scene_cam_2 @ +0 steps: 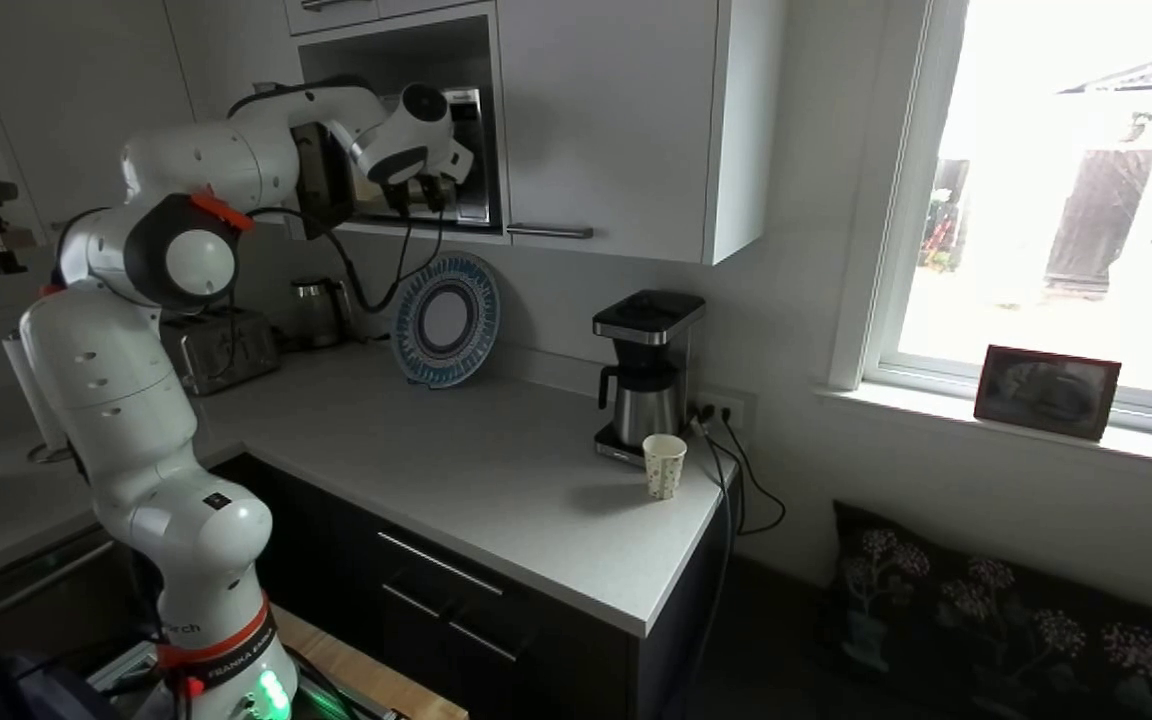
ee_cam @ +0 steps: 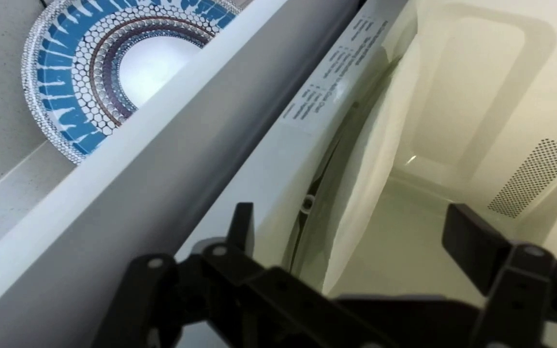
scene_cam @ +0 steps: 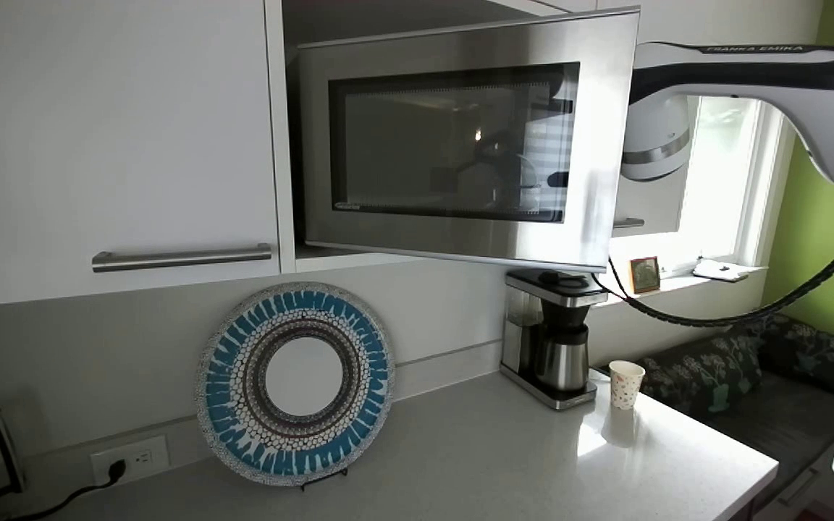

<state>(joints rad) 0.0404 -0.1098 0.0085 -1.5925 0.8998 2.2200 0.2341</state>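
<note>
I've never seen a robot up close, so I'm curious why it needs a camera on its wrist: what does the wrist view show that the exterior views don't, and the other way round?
Only the wrist view shows printed text on the open microwave, a patch of small holes inside it, and a close look at the open claw.

Only the exterior views show the coffee maker, paper cup, framed picture and white arm.

All share the microwave and the blue-patterned disc.
</note>
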